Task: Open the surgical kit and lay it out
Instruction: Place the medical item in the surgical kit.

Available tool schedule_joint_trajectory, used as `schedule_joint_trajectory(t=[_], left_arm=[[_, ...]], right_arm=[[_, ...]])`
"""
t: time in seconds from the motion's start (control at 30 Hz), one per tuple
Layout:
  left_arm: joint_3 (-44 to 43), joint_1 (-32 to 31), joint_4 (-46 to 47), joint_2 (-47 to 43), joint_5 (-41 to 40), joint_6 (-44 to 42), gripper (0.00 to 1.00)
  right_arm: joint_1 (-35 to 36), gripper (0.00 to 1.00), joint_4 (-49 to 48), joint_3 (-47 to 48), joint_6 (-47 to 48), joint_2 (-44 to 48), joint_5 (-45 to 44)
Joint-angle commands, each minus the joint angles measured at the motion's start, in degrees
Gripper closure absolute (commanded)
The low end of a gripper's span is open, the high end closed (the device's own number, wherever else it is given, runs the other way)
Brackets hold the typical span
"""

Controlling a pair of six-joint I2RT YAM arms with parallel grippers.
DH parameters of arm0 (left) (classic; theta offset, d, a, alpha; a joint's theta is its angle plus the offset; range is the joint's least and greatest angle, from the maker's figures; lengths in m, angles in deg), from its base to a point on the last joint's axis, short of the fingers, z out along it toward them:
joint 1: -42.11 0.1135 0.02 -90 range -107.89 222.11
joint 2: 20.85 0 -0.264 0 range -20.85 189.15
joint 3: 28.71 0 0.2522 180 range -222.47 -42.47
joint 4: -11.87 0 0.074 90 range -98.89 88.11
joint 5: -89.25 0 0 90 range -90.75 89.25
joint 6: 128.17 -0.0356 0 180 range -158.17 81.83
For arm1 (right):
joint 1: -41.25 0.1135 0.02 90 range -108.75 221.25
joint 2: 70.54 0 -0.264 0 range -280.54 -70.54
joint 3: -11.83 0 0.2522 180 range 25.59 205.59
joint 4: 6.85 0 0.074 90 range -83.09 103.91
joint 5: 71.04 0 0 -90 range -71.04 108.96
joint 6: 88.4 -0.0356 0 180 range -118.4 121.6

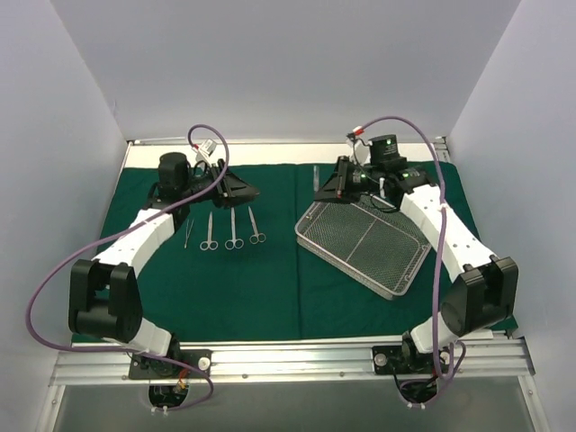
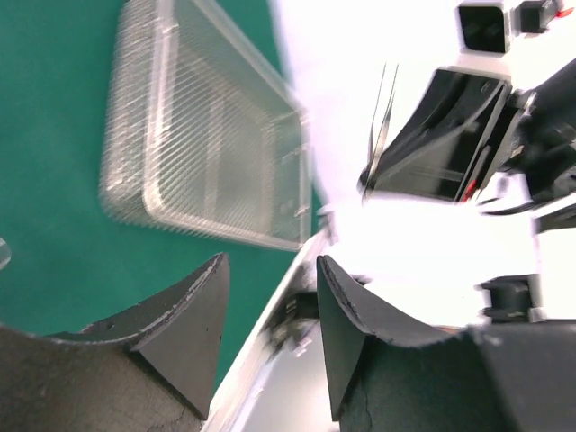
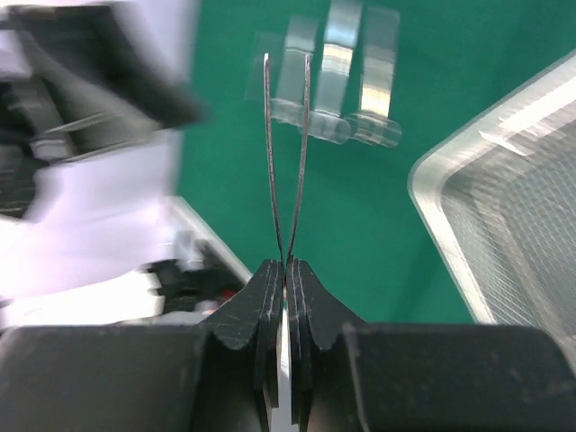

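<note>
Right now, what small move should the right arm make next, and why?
Probably carry the tweezers toward the row of instruments: the right gripper is shut on them above the drape, and four pieces already lie there side by side.

top: overhead, far; wrists: low, close, facing each other; shared: mesh tray (image 1: pixel 364 245)

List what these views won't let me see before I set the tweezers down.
- Top external: tweezers in the right gripper too small, tips unreadable.
- Right wrist: laid-out instruments beyond the tweezers smeared by motion blur; types unreadable.
- Left wrist: wire-mesh tray blurred, its far end cut off by the top edge.
- Top external: left gripper fingertips merge with its dark body; gap unreadable there.
</note>
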Motion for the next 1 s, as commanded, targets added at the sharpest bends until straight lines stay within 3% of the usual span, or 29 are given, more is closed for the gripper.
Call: schedule_joint_trajectory(t=[0.0, 0.2, 0.53, 0.87, 0.97], left_arm=[[1.94, -2.78, 28.86, -1.86, 1.19, 18.14, 0.48], [3.61, -8.59, 31.59, -3.52, -5.14, 18.07, 0.47], [6.78, -10.44, 41.07, -4.32, -7.25, 20.97, 0.47], [6.78, -10.70, 43.10, -2.74, -7.08, 21.85, 0.48], [6.43, -10.70, 44.25, -2.21, -6.73, 22.73, 0.56]], right_arm=[[3.39, 1.00, -19.98, -0.52, -10.60, 0.99, 11.96], [6.82, 1.00, -23.10, 0.62, -11.07, -1.48, 15.91], [7.88, 1.00, -27.76, -2.45, -14.06, -1.66, 20.66], [10.43, 1.00, -29.87, -2.10, -15.73, -3.24, 22.33], [10.69, 1.00, -29.79, -2.10, -15.73, -3.68, 22.33]])
